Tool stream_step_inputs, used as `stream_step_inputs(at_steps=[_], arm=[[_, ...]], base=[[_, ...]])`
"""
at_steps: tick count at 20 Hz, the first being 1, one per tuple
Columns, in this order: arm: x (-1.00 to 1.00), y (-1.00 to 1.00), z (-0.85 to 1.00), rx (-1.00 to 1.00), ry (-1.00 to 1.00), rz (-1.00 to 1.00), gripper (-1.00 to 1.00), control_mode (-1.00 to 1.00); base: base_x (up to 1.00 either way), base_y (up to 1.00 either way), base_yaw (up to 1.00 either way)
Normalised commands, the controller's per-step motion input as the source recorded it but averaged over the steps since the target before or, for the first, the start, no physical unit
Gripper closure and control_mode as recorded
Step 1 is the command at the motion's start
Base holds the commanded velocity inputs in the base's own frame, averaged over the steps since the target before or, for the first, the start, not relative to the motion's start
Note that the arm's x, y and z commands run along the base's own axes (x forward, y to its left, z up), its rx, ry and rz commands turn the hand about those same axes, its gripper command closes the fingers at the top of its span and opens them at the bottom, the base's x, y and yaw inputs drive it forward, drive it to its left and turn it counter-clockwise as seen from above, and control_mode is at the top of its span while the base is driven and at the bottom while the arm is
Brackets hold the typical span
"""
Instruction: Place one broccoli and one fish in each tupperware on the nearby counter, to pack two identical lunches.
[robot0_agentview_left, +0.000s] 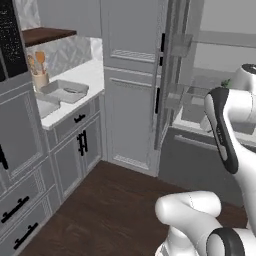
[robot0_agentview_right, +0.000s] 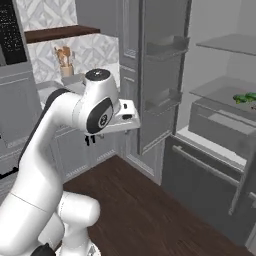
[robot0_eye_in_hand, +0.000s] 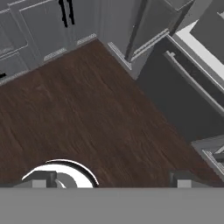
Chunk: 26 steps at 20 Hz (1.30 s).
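Item: two-finger claw (robot0_eye_in_hand: 111, 179) on a white jointed arm (robot0_agentview_right: 95, 107). State: jaws spread wide, nothing between them. In the hand view the two dark fingertips (robot0_eye_in_hand: 41, 179) point down at the dark brown plank floor (robot0_eye_in_hand: 87, 113), well above it.

Item: pale-grey shallow rectangular tupperware tray (robot0_agentview_left: 65, 90) with a raised rim. Location: on the white marble-look desk (robot0_agentview_left: 87, 75), just beside a tan crock of wooden utensils (robot0_agentview_left: 39, 75). A small dark sliver lies inside; too small to identify. A second pale tray appears to sit nearer the camera on the same desk, though its outline is faint.

Item: bright-green lumpy broccoli (robot0_agentview_right: 246, 98). Location: on a clear shelf inside the open grey refrigerator (robot0_agentview_right: 220, 125), at the far right of the right base view. Count unclear. Fish: none can be made out.

Item: grey panelled cabinets (robot0_agentview_left: 80, 150) with black bar handles, matte; tall grey door panels beside them; dark wooden wall shelf (robot0_agentview_left: 45, 35) above the desk.

Step in hand, as judged: reaching into the refrigerator for a further item. The claw is well apart from the shelf and aimed at the floor, so the wrist needs raising and turning toward the shelf. Approach the floret from above or the open front, clear of the door bins (robot0_agentview_right: 165, 47), and close on the lumpy crown rather than the smooth stem.
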Motion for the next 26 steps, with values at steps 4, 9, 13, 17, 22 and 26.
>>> stream_step_inputs(at_steps=[4, 9, 13, 17, 22, 26], arm=[[0.0, 0.0, 0.0, 0.0, 0.0, 0.0, -1.0, 1.0], [0.0, 0.0, 0.0, 0.0, 0.0, 0.0, -1.0, 1.0], [0.0, 0.0, 0.0, 0.0, 0.0, 0.0, -1.0, 1.0], [0.0, 0.0, 0.0, 0.0, 0.0, 0.0, -1.0, 1.0], [0.0, 0.0, 0.0, 0.0, 0.0, 0.0, -1.0, 1.0], [0.0, 0.0, 0.0, 0.0, 0.0, 0.0, -1.0, 1.0]], base=[[0.34, -0.25, -0.65], [0.62, 0.07, -0.65], [0.66, 0.27, -0.5], [0.27, 0.74, -0.42], [0.33, 0.53, -0.28], [0.43, 0.0, 0.01]])
